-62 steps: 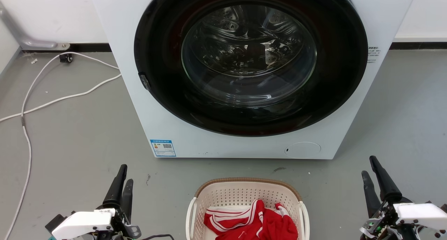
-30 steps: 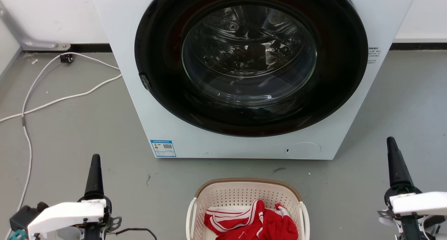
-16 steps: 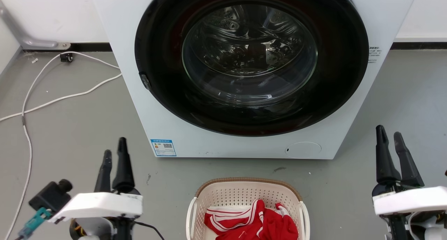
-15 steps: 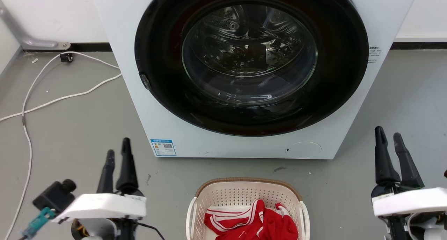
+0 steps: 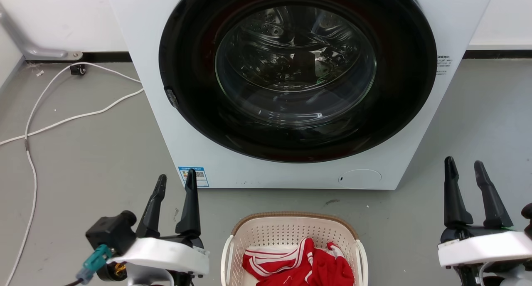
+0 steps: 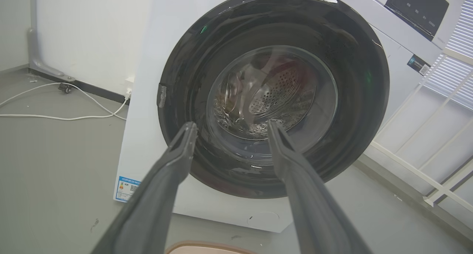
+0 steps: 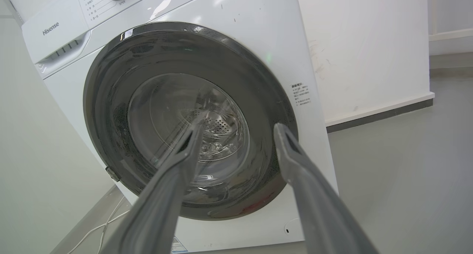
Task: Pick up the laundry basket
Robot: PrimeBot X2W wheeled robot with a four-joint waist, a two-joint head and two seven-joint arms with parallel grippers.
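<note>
My left pincer and right pincer are spread and empty. The basket sits on the floor between them, near me. I should lower each to a handle, evenly.

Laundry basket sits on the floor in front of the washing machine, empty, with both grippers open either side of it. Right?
Not empty: the head view shows a red-and-white garment in the laundry basket. The rest holds: left gripper and right gripper open, flanking it.

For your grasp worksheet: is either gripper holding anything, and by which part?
Nothing. The left gripper and right gripper are open and empty, beside the laundry basket, not touching it.
</note>
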